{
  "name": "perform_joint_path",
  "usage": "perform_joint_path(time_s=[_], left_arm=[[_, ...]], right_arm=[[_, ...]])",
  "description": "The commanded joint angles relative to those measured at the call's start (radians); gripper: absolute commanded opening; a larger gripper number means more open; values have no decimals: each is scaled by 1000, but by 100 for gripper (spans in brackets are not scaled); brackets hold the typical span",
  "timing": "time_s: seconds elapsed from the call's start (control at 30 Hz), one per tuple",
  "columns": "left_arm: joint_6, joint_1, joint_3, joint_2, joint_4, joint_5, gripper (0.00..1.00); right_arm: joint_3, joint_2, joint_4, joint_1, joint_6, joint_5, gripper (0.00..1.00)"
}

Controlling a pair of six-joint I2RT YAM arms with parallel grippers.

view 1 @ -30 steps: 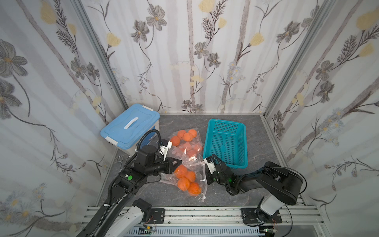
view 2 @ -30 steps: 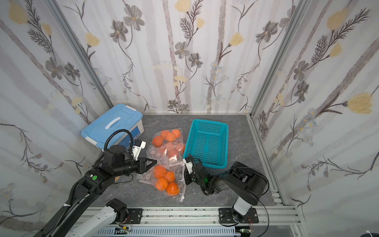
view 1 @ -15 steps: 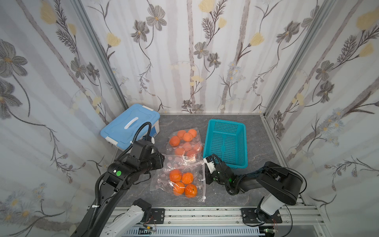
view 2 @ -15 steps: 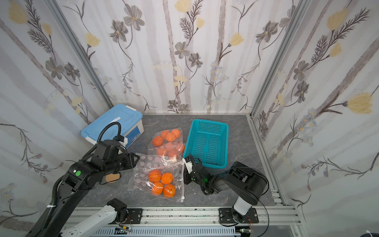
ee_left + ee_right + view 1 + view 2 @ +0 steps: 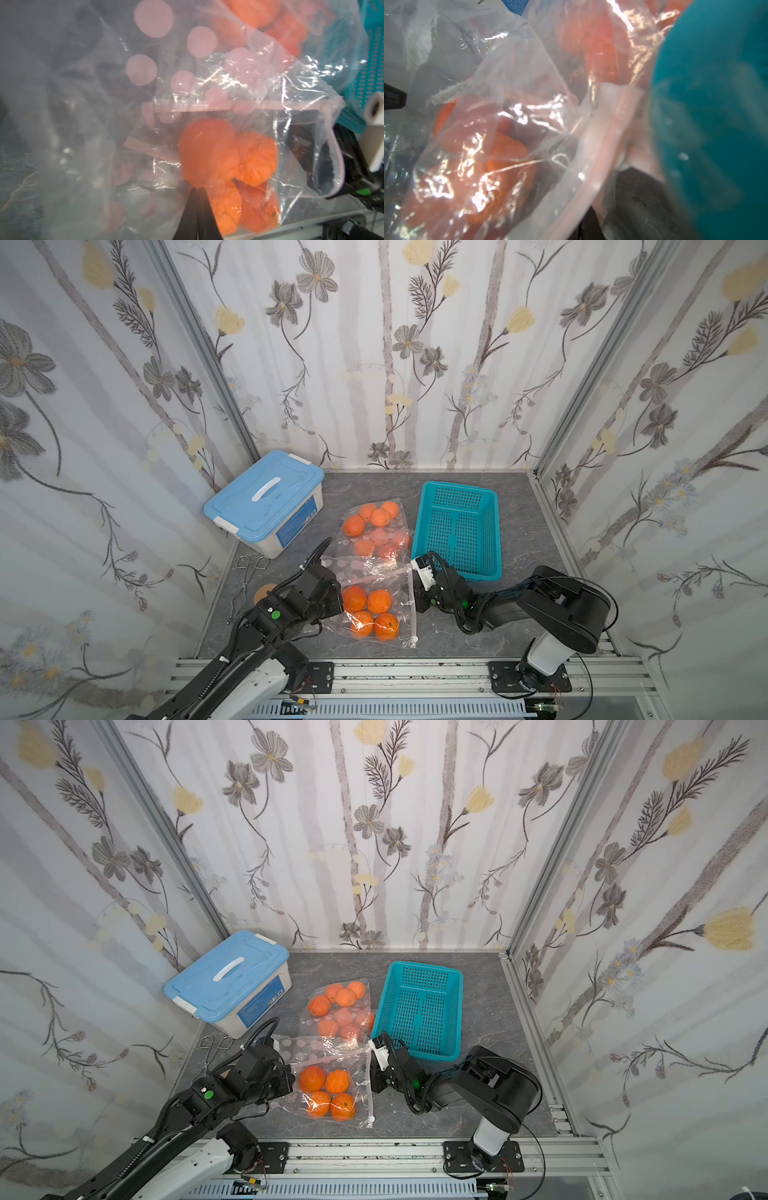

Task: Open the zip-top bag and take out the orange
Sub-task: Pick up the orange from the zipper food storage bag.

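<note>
dial: laid flat on the grey tabletop point(image 5: 519, 531) as in both top views, 12 toward the back wall.
blue-lidded box point(image 5: 264, 499): at 10 o'clock, in the back-left corner, lid on, white handle up.
metal tongs point(image 5: 240, 599): at 9 o'clock, flat on the grey tabletop, just in front of the blue-lidded box.
cork disc point(image 5: 262, 594): at 8 o'clock, just beside the metal tongs, partly hidden by the left arm.
left gripper point(image 5: 336, 602): at 9 o'clock of the zip-top bag point(image 5: 370, 572), at its edge, with fingers point(image 5: 192, 207) pressed together in the left wrist view, tips close to an orange. Cannot tell whether film is pinched between them.
zip-top bag: at 6 o'clock, lying near the front edge, clear with pink dots, crumpled, with zip strip point(image 5: 412, 614) along its 3 o'clock side and white slider point(image 5: 414, 639) at its 5 o'clock corner. Cannot tell whether the mouth is sealed.
oranges point(image 5: 354, 598): four, inside the zip-top bag, bunched in its front half, touching one another.
second bag point(image 5: 376, 526): at 12 o'clock of the zip-top bag, touching it, with more fruit inside.
right gripper point(image 5: 417, 596): at 3 o'clock of the zip-top bag, at the zip strip near its middle, mostly hidden by film in the right wrist view.
teal basket point(image 5: 459, 486): at 2 o'clock, upright, just behind the right gripper and just beside the second bag.
</note>
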Motion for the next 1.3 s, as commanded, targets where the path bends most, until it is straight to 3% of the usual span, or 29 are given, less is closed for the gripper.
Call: perform_joint_path(time_s=[0.0,0.2,0.33,0.5,0.9,1.07,1.27], left_arm=[[-68,1,-63,27,111,-101,0],[-87,2,-156,155,321,-44,0],[-75,4,-171,200,352,-50,0],[-86,6,-211,200,416,-22,0],[-64,6,-223,264,470,13,0],[-57,6,-224,261,471,10,0],[-50,6,-224,271,475,4,0]], right_arm=[[4,-5,35,0,4,-9,5],[-5,-28,43,5,-2,-44,8],[-14,-86,5,30,-38,-77,15],[15,-142,-118,100,-96,-82,33],[101,-84,-123,149,-132,-92,71],[181,-25,-192,151,-140,-79,75],[224,28,-261,154,-141,-85,74]])
